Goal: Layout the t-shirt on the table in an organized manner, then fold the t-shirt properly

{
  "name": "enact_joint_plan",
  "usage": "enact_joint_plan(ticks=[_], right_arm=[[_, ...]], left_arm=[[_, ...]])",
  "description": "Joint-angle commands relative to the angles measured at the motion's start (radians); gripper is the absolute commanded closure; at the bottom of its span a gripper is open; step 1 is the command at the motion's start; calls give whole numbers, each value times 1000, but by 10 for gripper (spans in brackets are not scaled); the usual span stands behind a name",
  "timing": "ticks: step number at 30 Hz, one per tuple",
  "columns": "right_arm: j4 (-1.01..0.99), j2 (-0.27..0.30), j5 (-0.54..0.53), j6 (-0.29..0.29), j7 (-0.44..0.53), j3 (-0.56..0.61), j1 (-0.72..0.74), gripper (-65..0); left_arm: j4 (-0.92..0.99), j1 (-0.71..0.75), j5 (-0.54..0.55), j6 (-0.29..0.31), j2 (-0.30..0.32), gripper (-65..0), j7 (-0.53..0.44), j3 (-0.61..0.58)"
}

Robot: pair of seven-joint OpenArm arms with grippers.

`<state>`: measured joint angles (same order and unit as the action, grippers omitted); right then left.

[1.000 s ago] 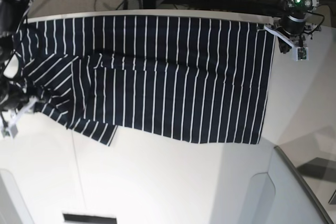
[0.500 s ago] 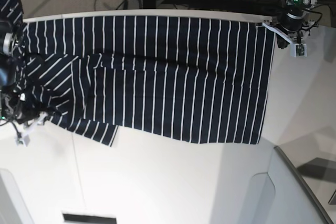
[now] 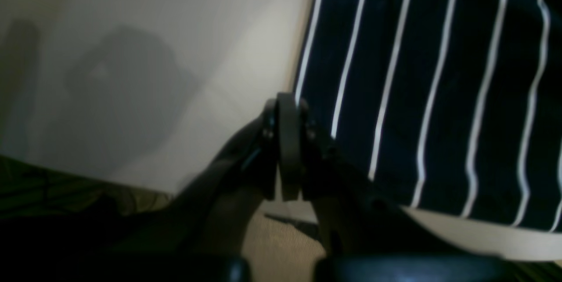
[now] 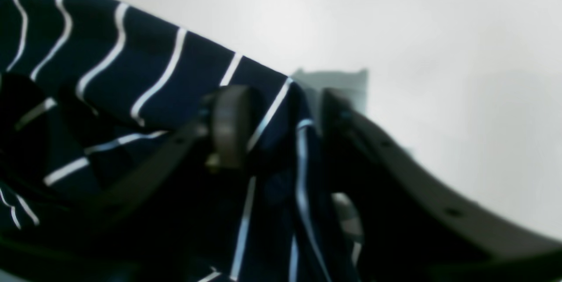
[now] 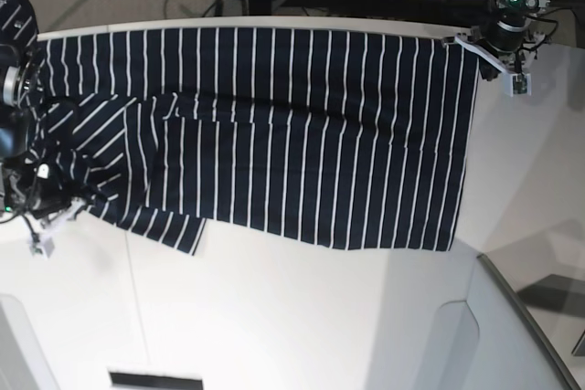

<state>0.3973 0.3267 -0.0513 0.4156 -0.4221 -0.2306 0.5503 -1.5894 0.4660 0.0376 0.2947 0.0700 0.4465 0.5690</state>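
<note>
From my remote station, the base view showed, at its far left, the right gripper point(image 5: 46, 216) low beside the sleeve end of the t-shirt point(image 5: 274, 134). Its wrist view showed a bunched fold of striped cloth between its partly parted jaws, though I could not tell whether they truly pinched it. The dark navy shirt with thin white stripes lay across the far half of the table point(image 5: 274, 317), its upper hem running along the table's far edge. The left portion was rumpled, with a sleeve skewed diagonally and its stripes slanting. The middle and right portions lay fairly flat, stripes straight, ending in a clean vertical edge. At the far right corner sat the left gripper point(image 5: 489, 57); its wrist view showed the jaws pressed fully together right at the shirt's corner point(image 3: 439, 97), near the table edge, and I could not tell whether cloth was caught between them. I judged the laying-out stage about half done: the body was spread, the sleeve side needed smoothing, and no fold had been made. I could read no brand, label or writing anywhere.
</note>
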Motion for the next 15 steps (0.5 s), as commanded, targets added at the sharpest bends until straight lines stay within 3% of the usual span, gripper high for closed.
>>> enact_joint_plan(ticks=[1, 3, 8, 15], right_arm=[[10, 15, -6, 2, 12, 1, 30, -179], [10, 15, -6, -11, 10, 3, 30, -173], [10, 19, -5, -114, -30, 9, 32, -228], [10, 16, -6, -117, -31, 125, 34, -230]], left_arm=[[-10, 3, 6, -2, 15, 0, -18, 6], [-7, 3, 6, -2, 24, 0, -18, 6], [-2, 3, 6, -2, 26, 0, -18, 6], [-1, 3, 6, -2, 26, 0, -18, 6]])
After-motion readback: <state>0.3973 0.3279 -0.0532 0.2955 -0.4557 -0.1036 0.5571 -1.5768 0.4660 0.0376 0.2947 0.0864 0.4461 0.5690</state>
